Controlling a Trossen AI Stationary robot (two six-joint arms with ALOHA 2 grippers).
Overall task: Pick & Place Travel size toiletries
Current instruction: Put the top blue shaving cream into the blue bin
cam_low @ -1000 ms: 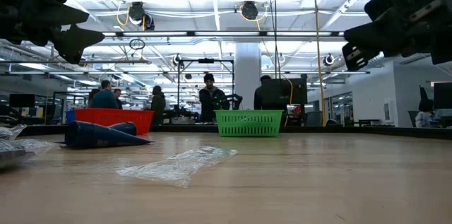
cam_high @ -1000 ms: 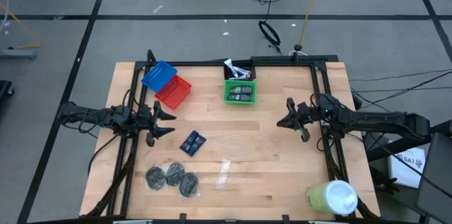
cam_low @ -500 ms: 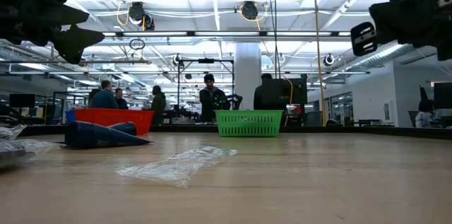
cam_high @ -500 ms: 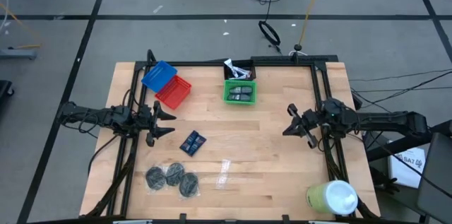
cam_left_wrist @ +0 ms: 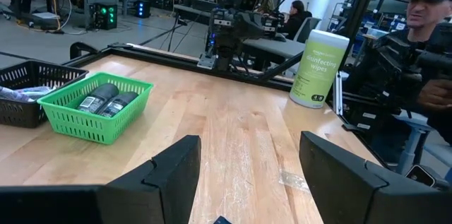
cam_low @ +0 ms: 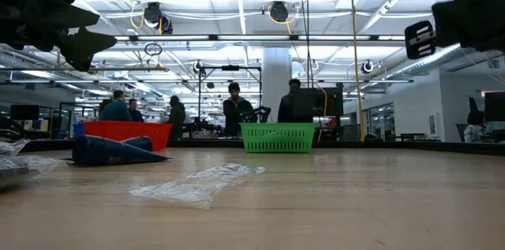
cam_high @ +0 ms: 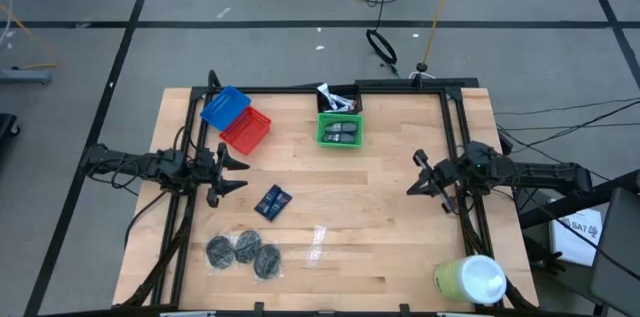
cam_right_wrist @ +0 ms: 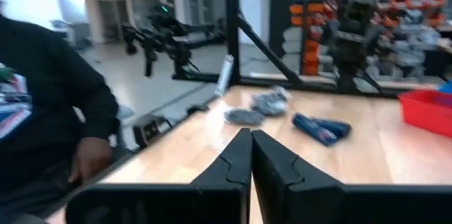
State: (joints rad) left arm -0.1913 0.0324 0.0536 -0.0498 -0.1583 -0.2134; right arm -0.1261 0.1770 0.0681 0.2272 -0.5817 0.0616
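Right now we are keeping both arms off the work: the left gripper (cam_high: 238, 173) is hovering partly open and empty at frame left, near the dark blue packets (cam_high: 272, 201) and grey discs (cam_high: 243, 251) on the counter (cam_high: 380, 207), ready to reach; the right gripper (cam_high: 420, 175) is waiting with fingers closed on nothing at frame right.

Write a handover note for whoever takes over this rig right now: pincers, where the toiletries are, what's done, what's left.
Left pincer: open, empty, above the table's left side.
Right pincer: shut, empty, at the right side.
Done: two dark oval pieces in the green basket; white tubes in the black basket.
Left: dark blue packets and three grey discs on the table. Red tray and blue tray look empty.
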